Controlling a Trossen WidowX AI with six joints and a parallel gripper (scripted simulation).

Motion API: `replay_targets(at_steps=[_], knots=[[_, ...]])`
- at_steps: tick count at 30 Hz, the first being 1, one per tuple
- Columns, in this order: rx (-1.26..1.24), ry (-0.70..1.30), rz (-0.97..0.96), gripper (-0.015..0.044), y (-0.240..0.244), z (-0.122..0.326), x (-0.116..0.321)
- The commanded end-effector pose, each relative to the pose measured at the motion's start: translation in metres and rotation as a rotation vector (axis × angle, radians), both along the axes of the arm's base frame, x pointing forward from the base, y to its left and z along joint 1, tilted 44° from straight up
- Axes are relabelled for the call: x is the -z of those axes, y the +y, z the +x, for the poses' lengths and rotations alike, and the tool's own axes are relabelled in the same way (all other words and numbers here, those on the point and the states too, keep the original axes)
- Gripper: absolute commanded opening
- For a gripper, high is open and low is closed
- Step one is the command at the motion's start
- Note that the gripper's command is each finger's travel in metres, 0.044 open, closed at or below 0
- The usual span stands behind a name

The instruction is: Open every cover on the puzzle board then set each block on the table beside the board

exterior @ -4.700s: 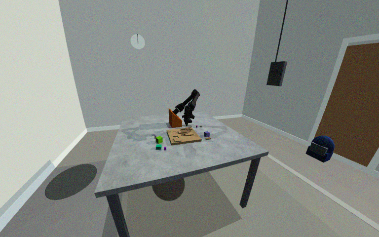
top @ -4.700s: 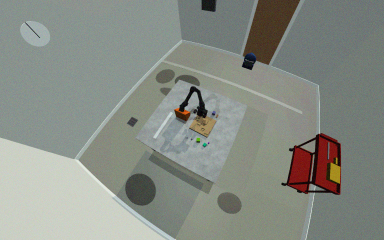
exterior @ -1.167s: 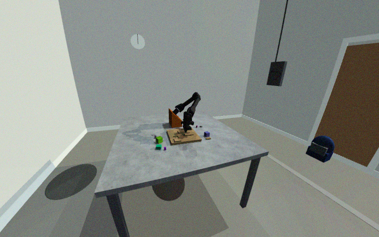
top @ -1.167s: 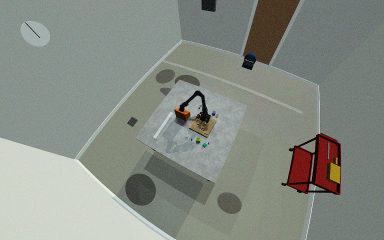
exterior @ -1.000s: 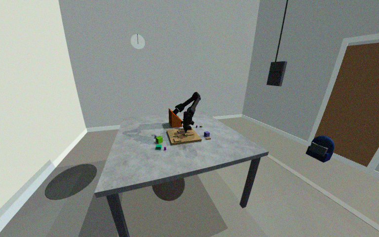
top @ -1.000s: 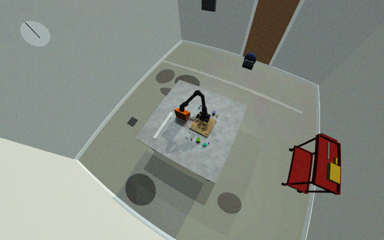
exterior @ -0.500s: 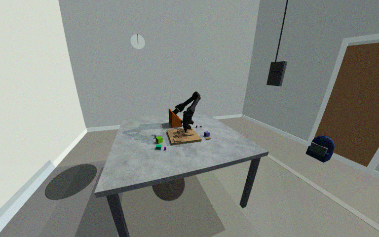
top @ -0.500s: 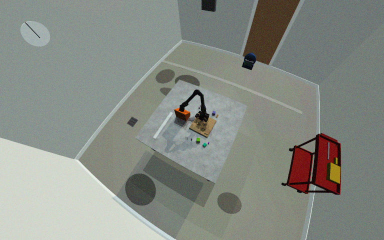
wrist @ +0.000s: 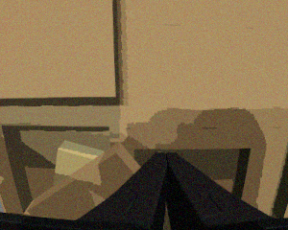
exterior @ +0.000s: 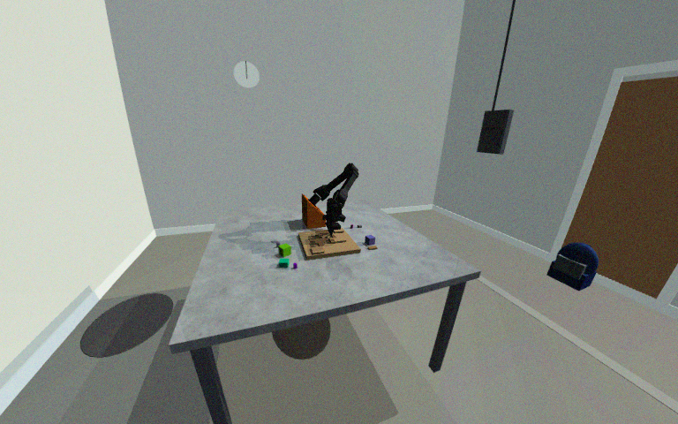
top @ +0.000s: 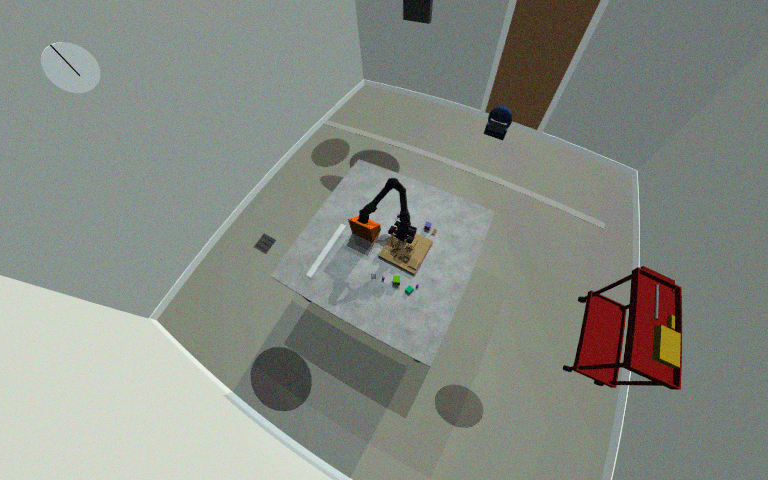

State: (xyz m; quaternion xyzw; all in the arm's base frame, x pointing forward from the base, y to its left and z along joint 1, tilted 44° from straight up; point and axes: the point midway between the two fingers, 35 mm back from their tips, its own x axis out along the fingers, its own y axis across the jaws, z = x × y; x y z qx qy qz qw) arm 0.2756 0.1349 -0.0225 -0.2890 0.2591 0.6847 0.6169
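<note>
The wooden puzzle board [top: 422,249] [exterior: 345,247] [wrist: 206,57] lies on the table, its raised covers small in the top and exterior views. My gripper [exterior: 331,234] [wrist: 165,162] is shut and empty, its tips low over the board beside a dark rectangular opening [wrist: 197,160]. A pale yellowish block [wrist: 77,160] shows at lower left in the wrist view, in a recess beside a slanted wooden piece [wrist: 103,168]. A square wooden panel [wrist: 53,48] is at upper left. Whether each cover is open cannot be told. The fingers and shadow hide part of the board.
On the table [top: 459,237] [exterior: 385,283] beside the board are a green block [top: 396,279] [exterior: 284,250], a teal block [top: 409,290] [exterior: 283,262], a violet-blue block [top: 427,226] [exterior: 369,239] and several small pieces. The orange arm mount [top: 364,228] [exterior: 312,214] stands behind the board.
</note>
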Motion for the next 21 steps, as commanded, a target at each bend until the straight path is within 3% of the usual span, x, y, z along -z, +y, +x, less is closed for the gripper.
replay_targets(at_steps=[1, 21], knots=[[-0.001, 0.003, 0.002, 0.0, -0.001, -0.006, 0.001], [-0.001, 0.005, 0.002, 0.0, -0.009, -0.026, 0.007]])
